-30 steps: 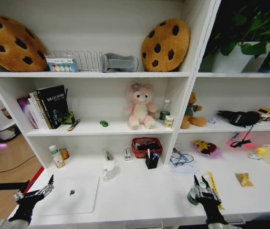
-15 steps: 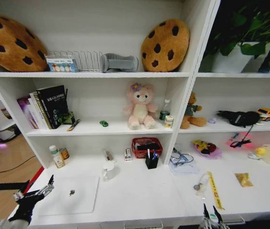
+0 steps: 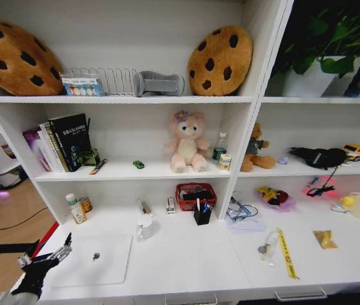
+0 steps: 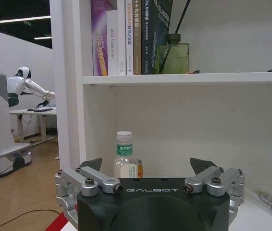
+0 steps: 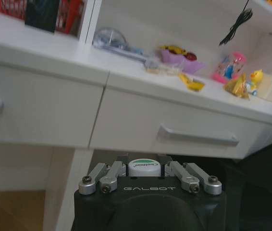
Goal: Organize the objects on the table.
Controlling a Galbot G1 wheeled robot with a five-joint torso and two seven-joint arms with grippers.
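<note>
My right gripper [image 5: 143, 169] hangs below the table's front edge, facing the drawers, shut on a bottle whose white and green cap [image 5: 143, 167] shows between its fingers. My left gripper [image 3: 45, 259] is open at the left end of the table [image 3: 186, 264], beside the silver laptop [image 3: 97, 260]. In the left wrist view the left gripper [image 4: 145, 163] points at a clear green-labelled bottle [image 4: 124, 156] under the bookshelf. A yellow strip [image 3: 286, 253] and a yellow packet [image 3: 325, 239] lie on the right. Pens stand in a black holder [image 3: 201, 215]. A tiny green car [image 3: 138, 164] sits on the shelf.
A red basket [image 3: 195, 196], a white cup [image 3: 145, 227] and a pile of cables [image 3: 242, 213] stand at the back of the desk. Books [image 3: 62, 143] and plush toys [image 3: 187, 143] fill the shelf above. Drawer handles [image 5: 197, 136] face my right gripper.
My right gripper has dropped out of the head view with the bottle, from above the table's right part to below its front edge. The left arm has not moved.
</note>
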